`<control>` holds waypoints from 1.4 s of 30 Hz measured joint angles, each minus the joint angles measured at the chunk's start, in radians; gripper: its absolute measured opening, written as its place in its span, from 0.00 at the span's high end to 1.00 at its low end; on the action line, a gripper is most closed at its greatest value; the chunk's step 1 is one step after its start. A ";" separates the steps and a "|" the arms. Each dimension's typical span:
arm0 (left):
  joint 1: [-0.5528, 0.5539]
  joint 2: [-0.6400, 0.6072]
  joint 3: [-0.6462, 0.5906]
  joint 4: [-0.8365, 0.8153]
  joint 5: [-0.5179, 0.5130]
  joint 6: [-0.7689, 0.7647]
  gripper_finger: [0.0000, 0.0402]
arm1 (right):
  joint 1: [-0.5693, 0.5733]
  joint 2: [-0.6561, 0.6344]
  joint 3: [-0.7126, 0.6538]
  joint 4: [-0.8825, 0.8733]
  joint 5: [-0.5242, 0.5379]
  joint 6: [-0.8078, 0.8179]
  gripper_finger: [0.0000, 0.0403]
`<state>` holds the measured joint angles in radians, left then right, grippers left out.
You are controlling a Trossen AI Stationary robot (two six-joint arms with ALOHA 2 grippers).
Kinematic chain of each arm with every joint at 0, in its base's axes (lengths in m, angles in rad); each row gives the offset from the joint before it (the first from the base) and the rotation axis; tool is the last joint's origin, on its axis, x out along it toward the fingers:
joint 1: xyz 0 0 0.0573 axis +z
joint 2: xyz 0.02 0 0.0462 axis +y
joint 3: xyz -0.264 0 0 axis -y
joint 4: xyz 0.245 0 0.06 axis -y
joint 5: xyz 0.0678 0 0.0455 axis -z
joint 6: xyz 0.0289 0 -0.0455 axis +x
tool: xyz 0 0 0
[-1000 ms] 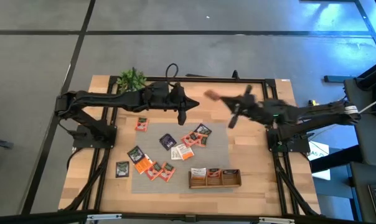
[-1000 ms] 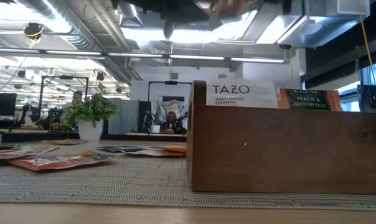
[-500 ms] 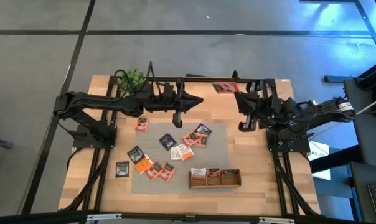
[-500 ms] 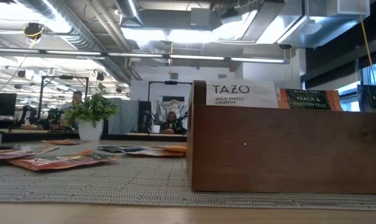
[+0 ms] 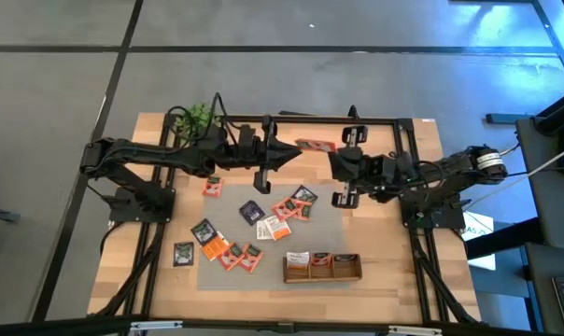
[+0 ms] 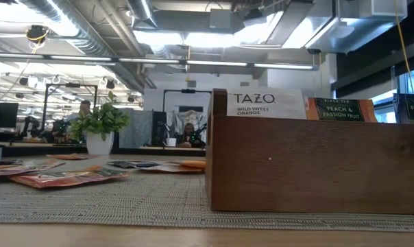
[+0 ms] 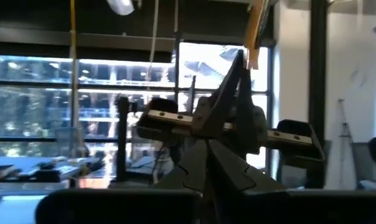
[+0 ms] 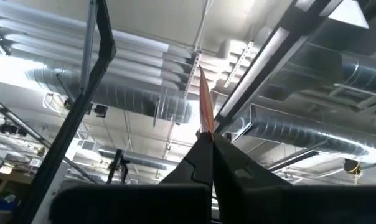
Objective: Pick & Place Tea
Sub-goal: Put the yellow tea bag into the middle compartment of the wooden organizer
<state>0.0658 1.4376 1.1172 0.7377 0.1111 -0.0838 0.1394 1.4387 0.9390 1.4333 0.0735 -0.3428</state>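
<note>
1. Work surface. The light wooden table (image 5: pixel 385 252) fills the middle of the high view. A grey woven rectangular mat (image 5: pixel 324 229) lies on it; its coarse weave shows in the low view.

2. Arms. Both dark arms reach in toward upper centre of the high view. The left gripper (image 5: pixel 289 155) points across at the right gripper (image 5: pixel 327 151). In its own wrist view, the left fingers (image 7: pixel 228 174) meet with nothing between them. The right fingers (image 8: pixel 197 158) are pressed together on a thin orange-red tea sachet (image 8: pixel 204 102), seen edge-on.

3. Tray. The long wooden three-compartment tray (image 5: pixel 321 277) sits at lower centre-right, on the mat's near edge. Its smooth brown wall (image 6: pixel 296 171) has printed sachets standing above it in each compartment.

4. Tea. Flat glossy square sachets (image 5: pixel 280 215) in orange, red, dark and white lie scattered over the mat. One or two rest on bare wood at the left. The held sachet (image 5: pixel 312 145) hangs clear of the table, between the two grippers.

5. Step in hand. Judge this as the carry phase: one sachet lifted, not yet placed. The next move probably hands it across to the left gripper. Expect the foil to flex.
</note>
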 joint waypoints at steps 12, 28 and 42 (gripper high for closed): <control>0.000 0.000 0.000 0.126 0.075 -0.045 0.79 | -0.024 0.040 0.055 -0.046 -0.025 0.054 0.99; 0.000 0.001 0.000 0.188 0.074 -0.060 0.76 | -0.033 0.048 0.061 -0.088 -0.024 0.073 0.99; 0.000 0.001 0.000 0.187 0.093 -0.047 0.90 | -0.033 0.048 0.060 -0.124 -0.023 0.073 0.99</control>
<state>0.0658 1.4384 1.1172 0.9249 0.2039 -0.1304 0.1066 1.4868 0.9993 1.3090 0.0505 -0.2699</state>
